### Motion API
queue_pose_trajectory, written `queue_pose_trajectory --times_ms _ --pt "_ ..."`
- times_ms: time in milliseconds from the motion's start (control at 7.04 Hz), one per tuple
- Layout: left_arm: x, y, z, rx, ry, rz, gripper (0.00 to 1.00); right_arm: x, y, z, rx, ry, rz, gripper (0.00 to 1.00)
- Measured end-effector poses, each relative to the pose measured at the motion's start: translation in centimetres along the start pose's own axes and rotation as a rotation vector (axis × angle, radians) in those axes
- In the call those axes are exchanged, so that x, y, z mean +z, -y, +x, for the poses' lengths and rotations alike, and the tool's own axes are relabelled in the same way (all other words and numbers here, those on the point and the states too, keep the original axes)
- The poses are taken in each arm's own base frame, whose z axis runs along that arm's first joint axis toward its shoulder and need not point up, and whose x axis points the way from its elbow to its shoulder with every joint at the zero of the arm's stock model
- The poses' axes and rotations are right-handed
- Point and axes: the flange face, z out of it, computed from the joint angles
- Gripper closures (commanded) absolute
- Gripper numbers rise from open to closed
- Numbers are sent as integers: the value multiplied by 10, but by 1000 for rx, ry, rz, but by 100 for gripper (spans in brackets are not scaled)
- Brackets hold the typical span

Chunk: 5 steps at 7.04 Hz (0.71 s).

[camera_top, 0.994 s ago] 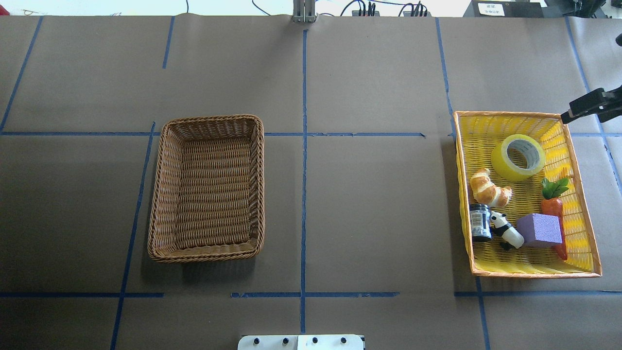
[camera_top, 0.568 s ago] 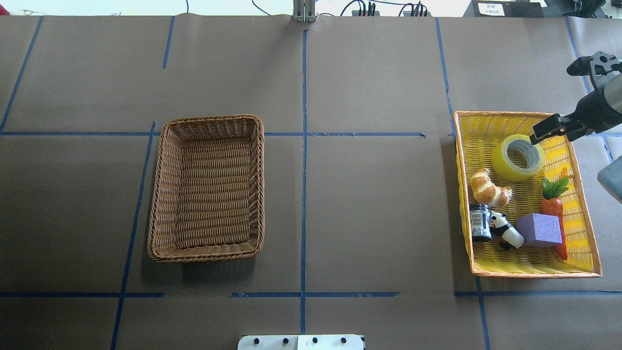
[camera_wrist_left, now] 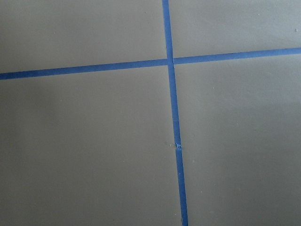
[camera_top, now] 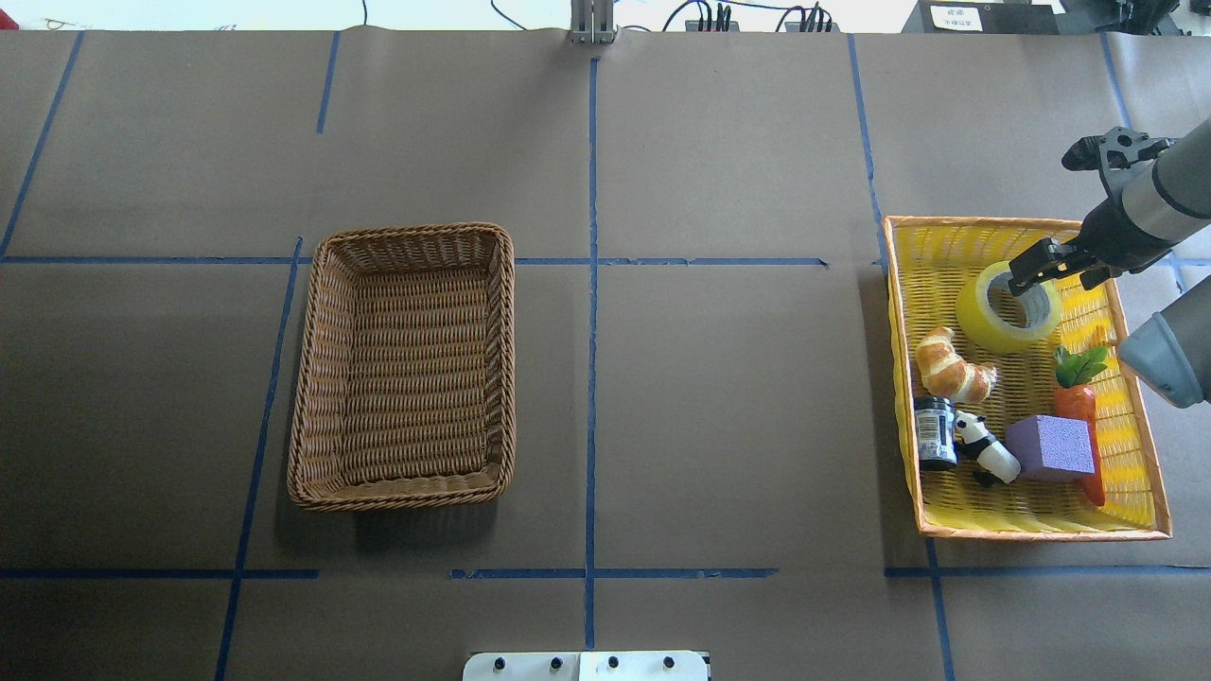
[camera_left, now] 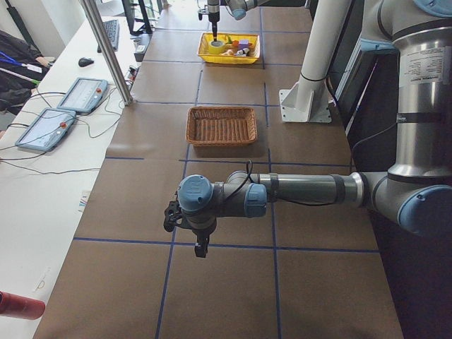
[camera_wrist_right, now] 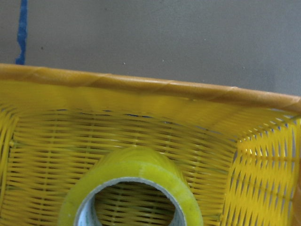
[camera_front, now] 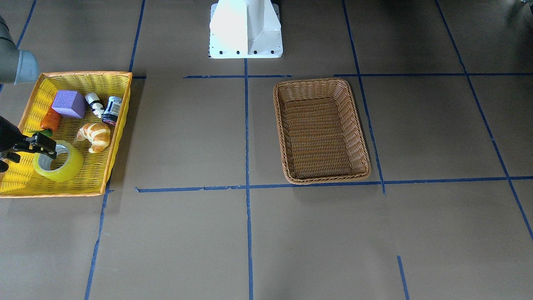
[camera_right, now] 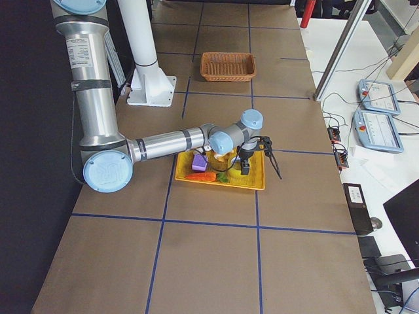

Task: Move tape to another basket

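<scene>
Your right jaws are open over the tape (camera_top: 980,318), and one finger (camera_top: 1033,269) is over its hole. The tape lies in the yellow tray (camera_top: 946,248), near the croissant (camera_top: 951,367), and the brown basket (camera_top: 412,230) sits well apart from it on the tabletop (camera_top: 719,407). Your left jaws hang over the tabletop, and you cannot tell if they are open or closed.

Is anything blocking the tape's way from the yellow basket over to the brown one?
Nothing visible does. The tape only needs lifting over the yellow basket's wall; the croissant lies beside it, just off the line to the brown basket.
</scene>
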Motion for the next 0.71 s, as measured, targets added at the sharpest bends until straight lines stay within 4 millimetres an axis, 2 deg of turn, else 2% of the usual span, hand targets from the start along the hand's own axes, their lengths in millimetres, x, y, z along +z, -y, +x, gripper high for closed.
queue_pose_trajectory --times_ms 568,710 --pt "-4 1 4 6 0 7 0 27 -6 8 14 -20 -52 0" --pt "-4 1 4 6 0 7 0 34 -7 9 14 -24 -63 3"
